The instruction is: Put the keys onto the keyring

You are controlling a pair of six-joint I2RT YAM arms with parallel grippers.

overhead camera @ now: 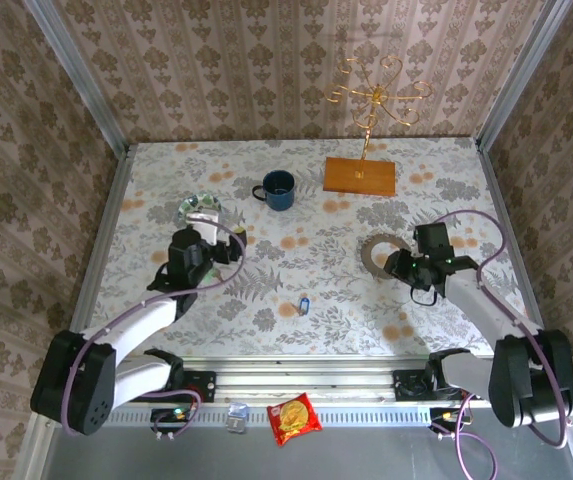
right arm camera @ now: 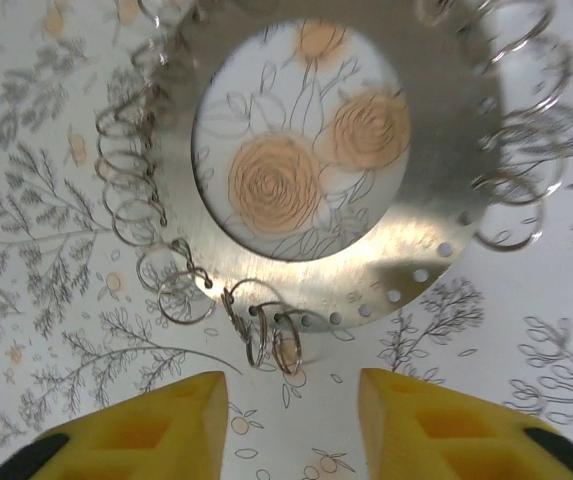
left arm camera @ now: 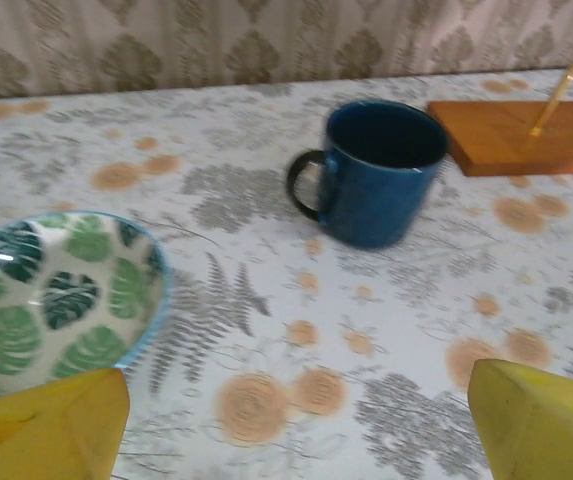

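Grasping the flat grey metal keyring [right arm camera: 446,200] seems the step in hand: the right gripper [right arm camera: 291,385] is closing, empty, at its lower edge. Next the left gripper [left arm camera: 296,375], open and also empty, should fetch the tiny blue-headed key [overhead camera: 304,303].

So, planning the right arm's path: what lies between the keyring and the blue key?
Bare tablecloth, seen in the top view, between the keyring and the blue key.

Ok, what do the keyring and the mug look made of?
Keyring: metal, with a brushed grey sheen, punched holes and thin wire loops along its edge. Mug: smooth blue coat with a slight sheen, likely ceramic or enamelled metal; I cannot tell which.
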